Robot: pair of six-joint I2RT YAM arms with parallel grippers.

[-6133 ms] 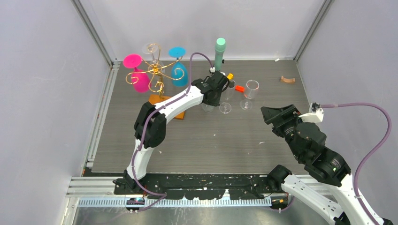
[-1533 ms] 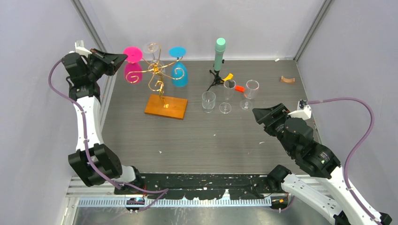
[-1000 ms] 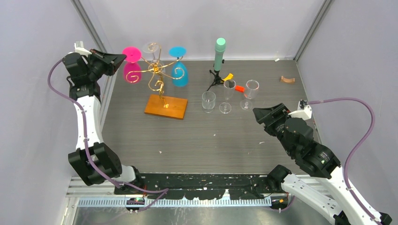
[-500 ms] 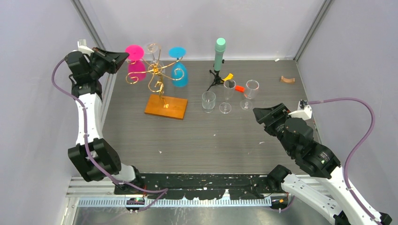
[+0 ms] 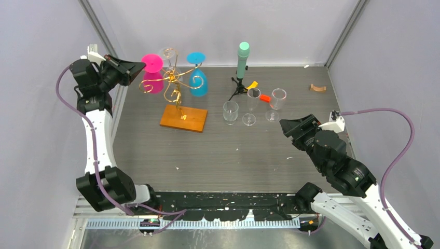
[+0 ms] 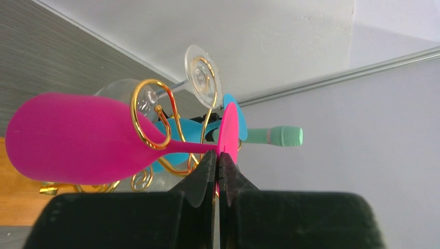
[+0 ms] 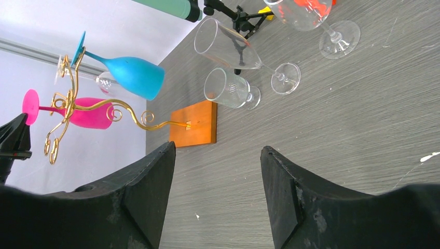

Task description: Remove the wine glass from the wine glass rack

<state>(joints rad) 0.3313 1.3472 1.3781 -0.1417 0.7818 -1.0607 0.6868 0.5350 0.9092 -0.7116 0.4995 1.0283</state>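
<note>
Left arm up at the far-left corner; over the last second or so its wrist has eased rightward toward the wine glass rack [image 5: 183, 118], and the pink wine glass [image 5: 152, 82] has shifted the same way with it, foot disc and bowl both a little nearer the central stem; six seconds back this arm was over among the clear glasses, so this is a fresh reach.

Left fingers [image 6: 202, 179] are pressed together on the lower rim of the pink foot disc, right where the stem joins; a thin pinch, not much purchase by the look of it.

My reading: the glass is gripped and starting to travel, but not free; in the wrist view its stem passes through a gold scroll loop, bowl hanging upside down beside the rack's stem; it has to clear that loop before it counts as off.

Right arm has barely moved; right fingers [image 7: 150, 187] spread wide, nothing between them, high over the desk [image 5: 233, 150].

Containers: the blue glass [image 5: 198, 82] and a clear glass [image 6: 202, 78] also hang inverted on the rack, holding nothing; three clear glasses stand on the desk, short [image 5: 230, 112], tall [image 5: 251, 104], stemmed [image 5: 278, 98]; all look empty; an orange-red piece [image 5: 265, 97] lies between the last two, on the desk as far as I can tell.
</note>
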